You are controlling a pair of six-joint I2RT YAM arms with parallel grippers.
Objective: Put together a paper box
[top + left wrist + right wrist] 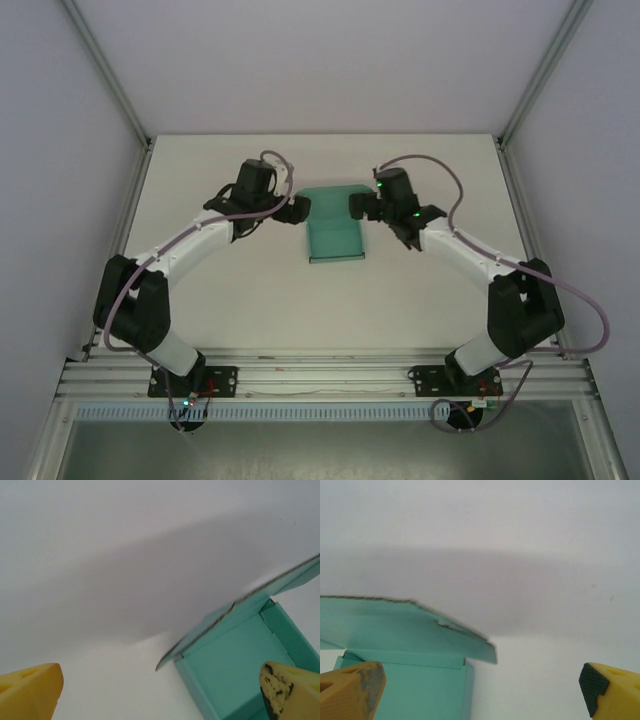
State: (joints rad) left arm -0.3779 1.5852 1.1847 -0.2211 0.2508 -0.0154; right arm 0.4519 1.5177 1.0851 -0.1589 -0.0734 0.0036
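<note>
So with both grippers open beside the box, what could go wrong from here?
The lid flap stands half raised over the paper box, untucked; it may spring back or fold crooked. The left gripper and right gripper hang open close to its sides, so a careless move could shove or dent it.

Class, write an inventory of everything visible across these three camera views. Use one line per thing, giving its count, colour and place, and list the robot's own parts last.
paper box: 1, teal, middle of the table, tray folded up, lid flap raised at its far side
table: 1, white, under everything
rail: 1, silver metal, along the near edge
arms: 2, white and black, reaching from the rail toward the box
left end effector: 1, black with yellow fingers, open, at the box's left
right end effector: 1, same colours, open, at the box's right
</note>
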